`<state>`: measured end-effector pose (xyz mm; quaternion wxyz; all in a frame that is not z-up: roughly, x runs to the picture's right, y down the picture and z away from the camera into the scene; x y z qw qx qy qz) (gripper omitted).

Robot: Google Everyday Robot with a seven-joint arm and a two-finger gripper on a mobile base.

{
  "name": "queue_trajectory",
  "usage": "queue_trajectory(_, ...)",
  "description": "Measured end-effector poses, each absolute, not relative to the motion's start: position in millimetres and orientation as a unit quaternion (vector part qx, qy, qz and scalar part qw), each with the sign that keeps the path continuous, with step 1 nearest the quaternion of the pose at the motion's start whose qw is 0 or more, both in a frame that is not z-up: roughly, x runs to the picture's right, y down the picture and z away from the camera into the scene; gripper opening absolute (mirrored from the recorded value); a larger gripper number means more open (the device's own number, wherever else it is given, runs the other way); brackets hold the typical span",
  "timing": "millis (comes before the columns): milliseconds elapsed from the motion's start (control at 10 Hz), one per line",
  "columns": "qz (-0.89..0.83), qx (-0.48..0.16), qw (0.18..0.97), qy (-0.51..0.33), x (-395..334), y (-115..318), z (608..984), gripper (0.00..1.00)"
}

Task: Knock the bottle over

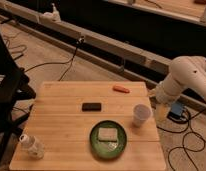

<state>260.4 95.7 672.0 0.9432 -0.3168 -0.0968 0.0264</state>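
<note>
The clear plastic bottle (32, 146) with a white cap stands upright at the near left corner of the wooden table (61, 120). My white arm comes in from the right. The gripper (159, 96) is at its lower end, just off the table's right edge, beside the white paper cup (141, 115). It is far from the bottle, across the whole table.
A green plate (108, 139) with a pale sponge-like block sits at the near middle. A black rectangular object (91, 106) lies mid-table and an orange object (121, 89) near the far edge. A black chair (8, 85) stands at the left. Cables and a blue item (176, 111) lie on the floor.
</note>
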Motion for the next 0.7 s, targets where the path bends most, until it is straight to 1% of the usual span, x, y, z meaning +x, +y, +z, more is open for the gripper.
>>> queue_trajectory(300, 0.026, -0.317, 0.943, -0.097, 260.4, 95.6, 672.0, 0.76)
queue_trajectory(400, 0.026, -0.317, 0.943, -0.097, 260.4, 95.6, 671.9, 0.72)
queue_trajectory(600, 0.026, -0.317, 0.943, -0.097, 260.4, 95.5, 671.9, 0.49)
queue_trajectory(700, 0.026, -0.316, 0.943, -0.096, 260.7, 94.9, 672.0, 0.41)
